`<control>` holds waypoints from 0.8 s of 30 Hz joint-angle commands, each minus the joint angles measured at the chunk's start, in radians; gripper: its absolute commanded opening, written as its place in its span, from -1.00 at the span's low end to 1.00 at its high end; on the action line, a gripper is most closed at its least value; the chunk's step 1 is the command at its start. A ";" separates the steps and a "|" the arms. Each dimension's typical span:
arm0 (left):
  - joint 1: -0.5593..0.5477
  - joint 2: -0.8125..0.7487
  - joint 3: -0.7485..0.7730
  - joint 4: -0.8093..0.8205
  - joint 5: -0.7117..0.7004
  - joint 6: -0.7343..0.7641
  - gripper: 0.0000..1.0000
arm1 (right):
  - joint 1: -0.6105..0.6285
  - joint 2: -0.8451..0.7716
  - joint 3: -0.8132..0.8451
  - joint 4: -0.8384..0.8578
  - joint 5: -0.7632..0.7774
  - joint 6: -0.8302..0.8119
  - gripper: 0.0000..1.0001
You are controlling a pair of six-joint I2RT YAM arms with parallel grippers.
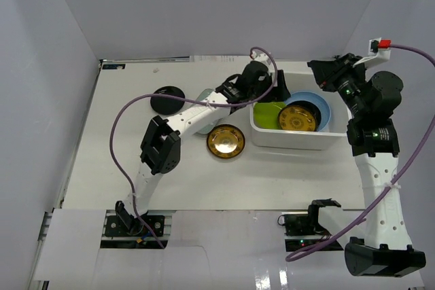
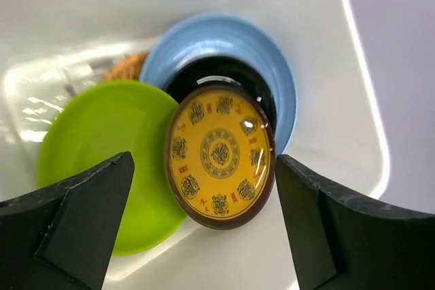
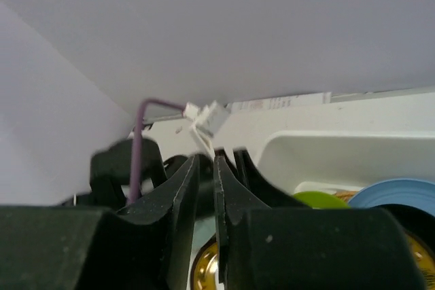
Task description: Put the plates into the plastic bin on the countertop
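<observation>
Hovering over plastic bin [image 1: 292, 142]: left gripper [image 2: 204, 161] spread, gold-centred plate [image 2: 219, 154] free inside. Right gripper [image 3: 206, 168] pressed together. Next: grasp second gold-centred plate [image 1: 225, 142], frame centre.

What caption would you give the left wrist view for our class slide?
Open left gripper above the plastic bin; gold-centred plate overlaps lime-green plate and light-blue plate.

**Setting:** robotics laboratory test cell.

**Evidence:**
- Off-white countertop [image 1: 272, 174] boxed in on three sides by plain grey-white walls [image 1: 41, 45].
- Two white-and-black robot arms mounted at its near edge: left arm [image 1: 183, 121] and right arm [image 1: 380, 188].
- Purple cables [image 1: 408, 48] looping loose from the wrists, with a small red connector block at the right one.
- Domestic items present only as props: one white plastic bin [image 1: 292, 142] holding assorted plates [image 1: 299, 117].
</observation>
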 commanded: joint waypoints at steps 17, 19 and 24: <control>0.860 -0.781 -1.188 0.414 0.052 -0.313 0.73 | 1.120 0.190 -0.578 0.488 0.652 0.222 -0.11; 0.908 -0.711 -1.204 0.458 0.092 -0.313 0.74 | 1.122 0.175 -0.693 0.534 0.726 0.305 0.15; 0.965 -0.557 -1.195 0.558 0.170 -0.354 0.80 | 1.117 0.112 -0.893 0.531 0.858 0.497 0.31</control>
